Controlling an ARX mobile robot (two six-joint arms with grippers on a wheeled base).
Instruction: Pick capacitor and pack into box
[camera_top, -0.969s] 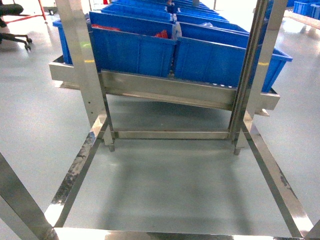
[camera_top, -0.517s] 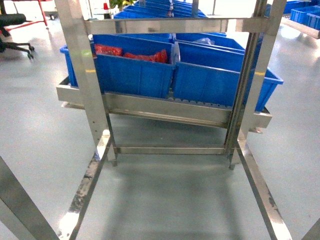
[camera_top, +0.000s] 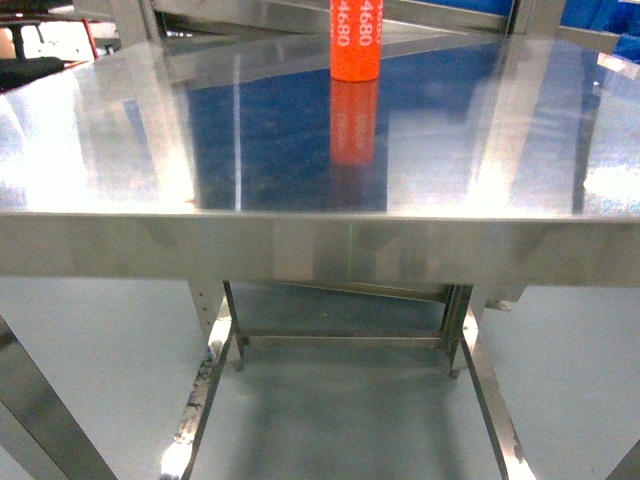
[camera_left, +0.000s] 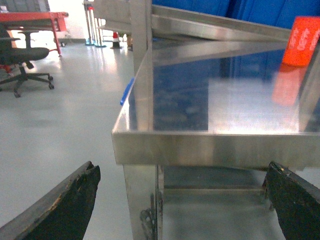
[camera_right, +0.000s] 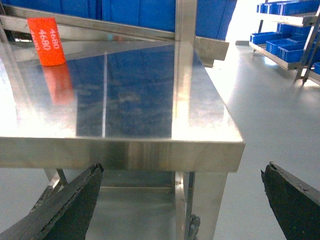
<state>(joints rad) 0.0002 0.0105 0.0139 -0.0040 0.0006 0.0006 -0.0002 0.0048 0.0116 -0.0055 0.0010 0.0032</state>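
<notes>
Wrist views: both my jaws spread wide, empty, held low before worktop (camera_top: 300, 240) front edge. Orange cylinder (camera_top: 354, 40) near far edge, white print "4680". That's the capacitor; box not in sight.

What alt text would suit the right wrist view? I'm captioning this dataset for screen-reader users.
A shiny steel table fills the view at its near right corner, with an orange block printed "4680" standing at its far left. The right gripper's two dark fingers sit spread wide in the lower corners, empty, below the table's edge; blue bins line the back.
</notes>
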